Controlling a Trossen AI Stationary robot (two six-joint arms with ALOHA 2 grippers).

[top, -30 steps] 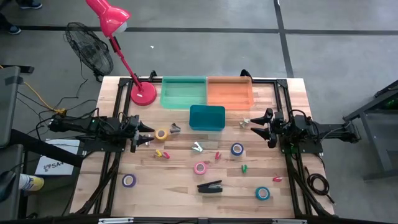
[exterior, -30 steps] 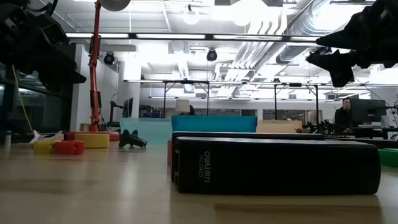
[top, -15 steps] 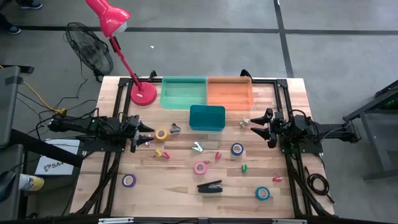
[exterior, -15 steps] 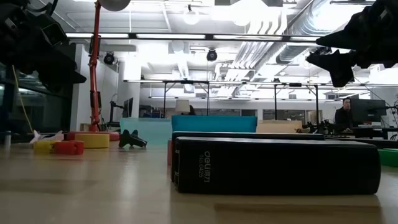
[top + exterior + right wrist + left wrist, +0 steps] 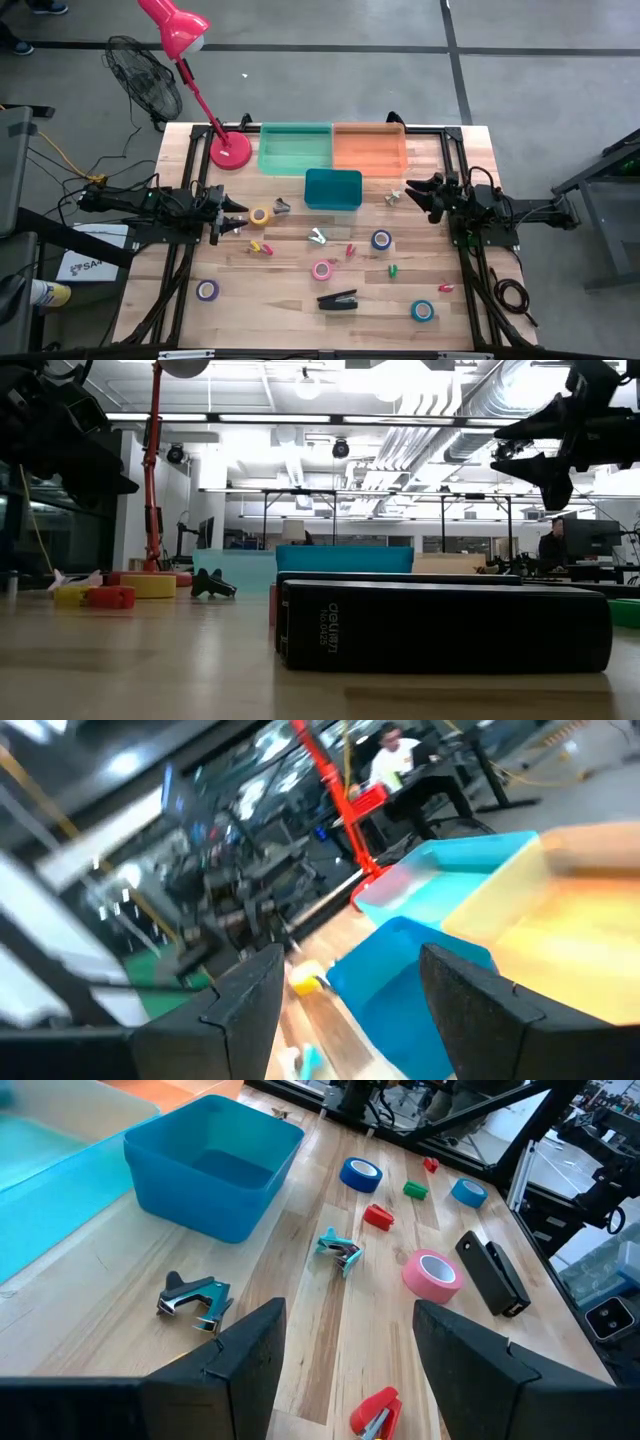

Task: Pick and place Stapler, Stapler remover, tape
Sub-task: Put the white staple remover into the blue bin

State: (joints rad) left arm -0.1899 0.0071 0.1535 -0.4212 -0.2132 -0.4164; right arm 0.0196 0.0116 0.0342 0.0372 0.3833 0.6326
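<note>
At six o'clock on the surface (image 5: 300,330) lies the stapler (image 5: 338,299), untouched, tape rolls scattered around it. Both grippers hover spread and empty: left gripper (image 5: 232,215) at nine o'clock, right gripper (image 5: 412,190) at three. A careless descent might knock nearby clutter. Only the left wrist view shows the stapler's hinge clearly.

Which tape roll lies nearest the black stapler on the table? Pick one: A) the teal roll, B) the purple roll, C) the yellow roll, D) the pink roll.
D: in the high view the pink roll lies just beyond the stapler, while the yellow roll, the purple roll and the teal roll all lie farther off.
</note>
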